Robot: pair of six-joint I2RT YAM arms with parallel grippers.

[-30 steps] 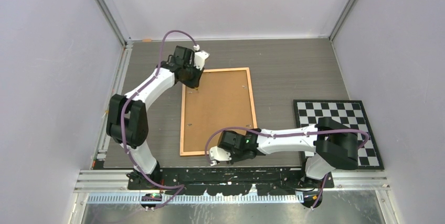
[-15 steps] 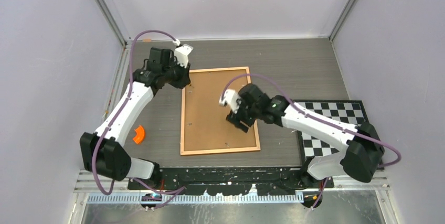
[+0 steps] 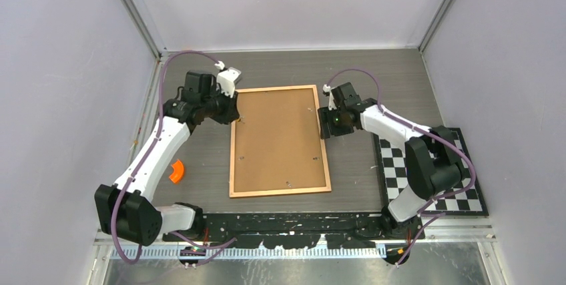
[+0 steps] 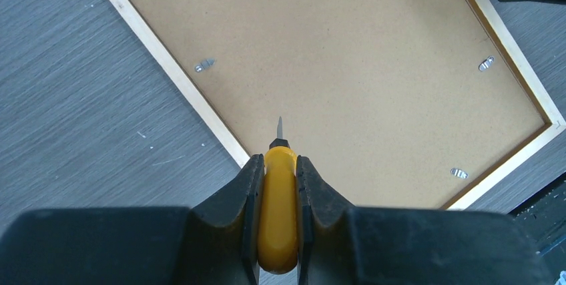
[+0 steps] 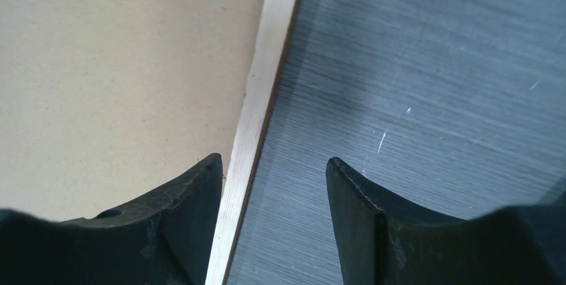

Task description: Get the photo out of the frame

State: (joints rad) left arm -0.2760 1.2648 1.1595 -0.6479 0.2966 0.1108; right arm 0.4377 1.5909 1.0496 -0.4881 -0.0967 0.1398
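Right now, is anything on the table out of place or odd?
One thing: a small orange curved piece lies alone on the grey table, left of the thin orange-brown wooden frame, which lies back up. What it belongs to, I cannot tell.

Frame [image 3: 277, 141] in middle of desk [image 3: 374, 75]; mat [image 3: 460, 148] by near-right corner; small piece [image 3: 175, 171] by left edge; left claw [image 3: 233, 114], tool [image 4: 277, 218] in it, at frame's far-left corner; right claw [image 3: 328, 123] astride frame's right edge.
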